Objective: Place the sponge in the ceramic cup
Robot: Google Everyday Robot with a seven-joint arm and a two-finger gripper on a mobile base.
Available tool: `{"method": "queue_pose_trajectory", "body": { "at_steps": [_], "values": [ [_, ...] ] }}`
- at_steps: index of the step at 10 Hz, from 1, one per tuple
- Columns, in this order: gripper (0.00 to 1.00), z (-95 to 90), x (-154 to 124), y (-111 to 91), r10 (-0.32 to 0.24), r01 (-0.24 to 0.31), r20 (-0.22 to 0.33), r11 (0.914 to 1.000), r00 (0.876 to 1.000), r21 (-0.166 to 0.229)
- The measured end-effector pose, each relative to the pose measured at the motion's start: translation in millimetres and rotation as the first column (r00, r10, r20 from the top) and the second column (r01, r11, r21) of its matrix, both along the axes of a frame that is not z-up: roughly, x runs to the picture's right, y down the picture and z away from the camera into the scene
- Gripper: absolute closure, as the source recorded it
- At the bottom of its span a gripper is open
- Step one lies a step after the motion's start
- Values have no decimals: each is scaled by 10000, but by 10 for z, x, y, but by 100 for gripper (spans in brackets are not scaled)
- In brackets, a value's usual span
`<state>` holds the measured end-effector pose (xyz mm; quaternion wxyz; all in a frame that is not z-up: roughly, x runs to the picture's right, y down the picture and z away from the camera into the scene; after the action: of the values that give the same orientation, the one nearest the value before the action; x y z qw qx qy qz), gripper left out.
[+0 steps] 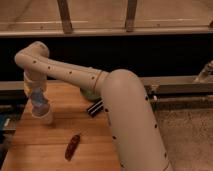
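The light-blue sponge (39, 101) hangs in my gripper (38, 103), which points down at the left side of the wooden table (55, 145). The gripper is shut on the sponge. Right beneath it stands the off-white ceramic cup (45, 117), and the sponge's lower end sits at the cup's rim. My arm sweeps in from the lower right and hides part of the table behind it.
A black ridged bar (94, 108) lies to the right of the cup beside my arm. A green bowl (89, 94) peeks out behind the arm. A red-brown elongated item (72, 146) lies near the front. The table's left edge is close to the cup.
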<state>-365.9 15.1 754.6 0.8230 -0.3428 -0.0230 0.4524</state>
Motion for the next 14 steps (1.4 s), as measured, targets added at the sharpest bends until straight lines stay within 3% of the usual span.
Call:
{"method": "queue_pose_trajectory", "body": {
  "at_steps": [3,9,14],
  "values": [
    [86,98,-99,148,-78,85,159,9992,9998,-394],
    [82,233,-58,279,85,-68,251,9980,9996,-632],
    [35,228,-2,330,131,-107,325,9973,9994,-730]
  ]
}}
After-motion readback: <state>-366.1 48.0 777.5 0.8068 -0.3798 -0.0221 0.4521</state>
